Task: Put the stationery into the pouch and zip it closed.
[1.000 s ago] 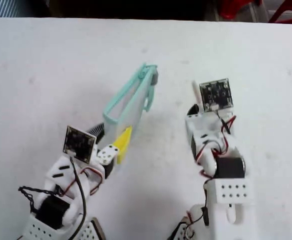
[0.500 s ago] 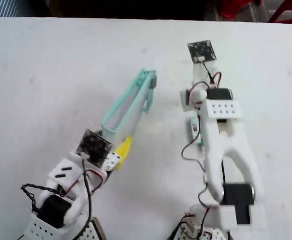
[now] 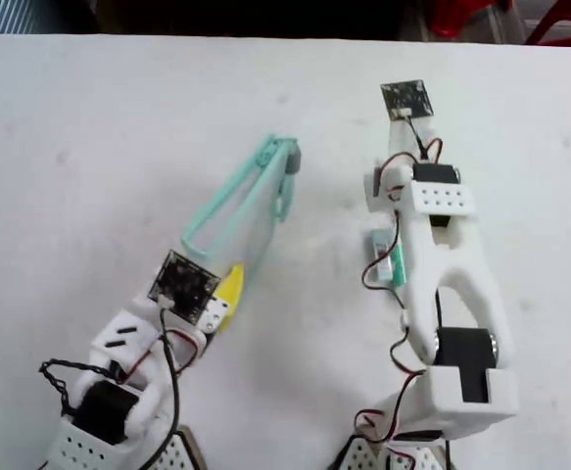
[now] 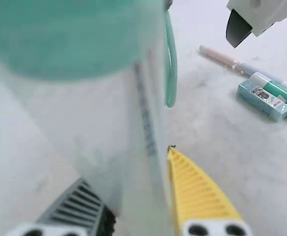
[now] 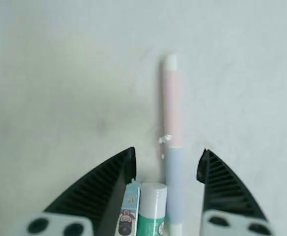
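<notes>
The pouch [image 3: 241,206], translucent with teal edging and a teal loop, lies slanted on the white table [image 3: 89,127]. My left gripper [image 3: 221,294] is shut on its near end, the yellow finger [image 4: 197,196] on one side of the pouch [image 4: 94,123] and the grey finger [image 4: 69,214] on the other. My right gripper [image 5: 167,151] is open, held above a pink and blue pen [image 5: 173,123] that lies between its fingers. A green glue stick [image 5: 150,209] and a small teal eraser box [image 5: 128,214] lie next to the pen. The right arm [image 3: 442,255] stretches over them.
In the left wrist view the pen [image 4: 229,60], glue stick [image 4: 283,94] and eraser box [image 4: 261,98] lie together to the right of the pouch, under the right gripper's dark fingertip [image 4: 238,27]. The table's far edge [image 3: 285,37] runs along the back.
The right arm has unfolded and stretched forward over the stationery. The left arm has turned the pouch a little to the left, still holding it.
</notes>
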### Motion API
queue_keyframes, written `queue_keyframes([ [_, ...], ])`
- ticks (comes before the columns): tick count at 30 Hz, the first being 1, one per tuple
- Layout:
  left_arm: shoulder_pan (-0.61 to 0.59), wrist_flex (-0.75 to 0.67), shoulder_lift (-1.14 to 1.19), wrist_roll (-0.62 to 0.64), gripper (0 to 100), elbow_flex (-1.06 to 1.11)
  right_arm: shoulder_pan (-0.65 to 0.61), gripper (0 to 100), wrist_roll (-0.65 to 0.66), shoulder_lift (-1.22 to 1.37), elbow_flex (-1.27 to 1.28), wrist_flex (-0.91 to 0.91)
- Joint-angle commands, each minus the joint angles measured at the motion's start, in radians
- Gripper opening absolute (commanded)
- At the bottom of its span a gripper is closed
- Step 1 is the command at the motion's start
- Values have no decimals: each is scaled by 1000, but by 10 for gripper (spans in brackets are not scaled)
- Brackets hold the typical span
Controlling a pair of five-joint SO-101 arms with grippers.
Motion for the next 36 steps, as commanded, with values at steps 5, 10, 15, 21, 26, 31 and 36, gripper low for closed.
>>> queue_keyframes([
  [5,-25,18,7,-14,124,-8,7,197,-9,113,-209,5],
  [10,-25,35,7,-21,124,-20,38,197,-40,302,-359,76],
  [15,-25,44,7,-15,120,-54,88,197,-95,427,-506,165],
  [21,2,72,10,64,33,-100,70,197,-94,486,-535,166],
  [26,7,-25,10,71,63,-84,42,197,-94,489,-548,163],
  [31,5,-41,8,121,64,-46,36,197,-97,499,-566,157],
  [36,7,-74,8,124,64,-15,39,197,-94,521,-568,124],
])
